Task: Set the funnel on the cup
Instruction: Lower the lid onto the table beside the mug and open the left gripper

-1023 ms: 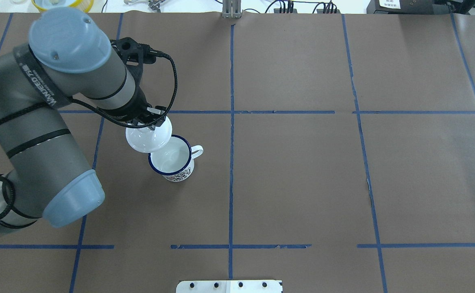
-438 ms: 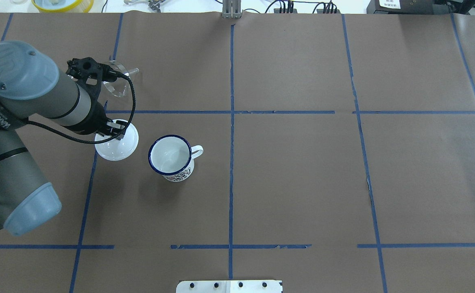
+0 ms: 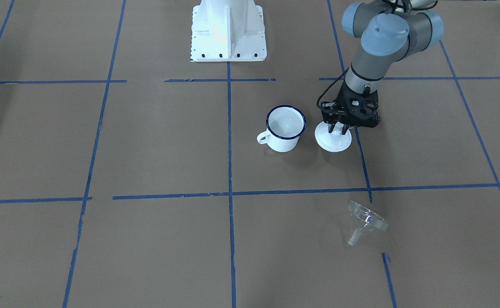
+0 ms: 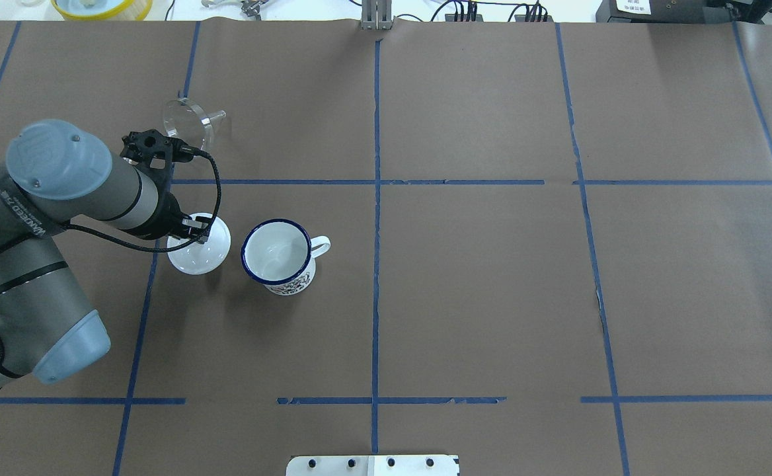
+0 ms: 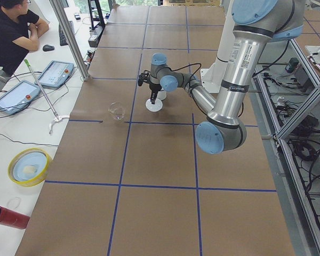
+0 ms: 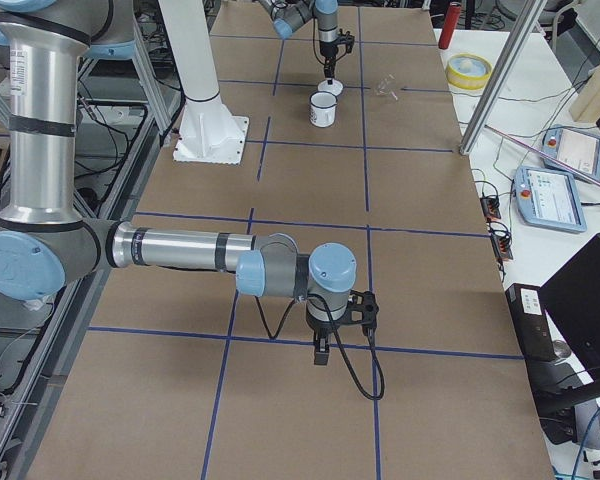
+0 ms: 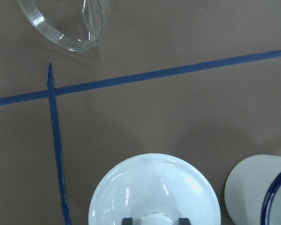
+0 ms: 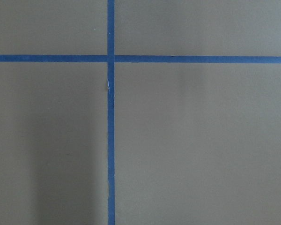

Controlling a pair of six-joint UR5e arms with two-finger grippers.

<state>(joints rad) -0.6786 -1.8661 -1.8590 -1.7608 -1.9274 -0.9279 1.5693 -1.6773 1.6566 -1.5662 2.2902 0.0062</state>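
- The left gripper (image 4: 192, 228) is seen closed narrowly on the knob of a white round knobbed lid (image 4: 199, 248), held low just beside the small white enamel mug with the dark blue rim (image 4: 276, 254); whether the lid rests on the brown paper (image 4: 478, 297) cannot be told
- The right gripper (image 6: 322, 352) is parked far off over bare paper; wide or narrow cannot be told
- The small clear transparent funnel (image 4: 189, 123) is found lying on its side, untouched, across a blue tape line (image 4: 293, 182) from the lid and well apart from the mug
- It is judged light, stiff and slick, and likely to roll on its flared rim if nudged; glass or plastic cannot be told, so it is best treated as breakable
- A pinch across the rim wall is favoured, since the spout looks thin and would be needed free to enter the mug
- Open paper is seen all round the funnel, and the mug's mouth is uncovered; only the lid and the mug's handle need be cleared on the way over
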